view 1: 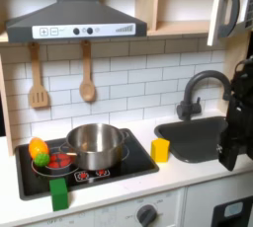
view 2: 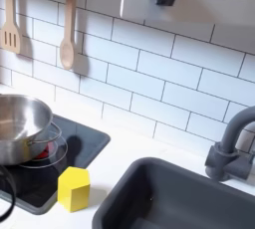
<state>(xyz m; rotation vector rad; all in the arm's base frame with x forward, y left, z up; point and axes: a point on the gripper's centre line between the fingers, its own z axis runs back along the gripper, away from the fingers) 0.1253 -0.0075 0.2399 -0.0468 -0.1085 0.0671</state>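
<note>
In the first exterior view my black arm stands at the right edge, and its gripper (view 1: 229,158) hangs low over the right end of the dark sink (view 1: 194,134). The fingers are too dark and small to show how they stand, and I see nothing held. The sink's black faucet (view 1: 204,87) is just to the arm's left. A yellow block (view 1: 160,150) stands by the stove's right corner, apart from the gripper, and shows too in the second exterior view as the yellow block (view 2: 73,188). A silver pot (view 1: 94,144) sits on the black stove (view 1: 126,163).
An orange and green toy fruit (view 1: 39,150) lies left of the pot. A green block (view 1: 60,193) stands on the counter's front. A wooden spatula (view 1: 38,79) and spoon (view 1: 87,75) hang on the tiled wall under the hood (view 1: 74,22).
</note>
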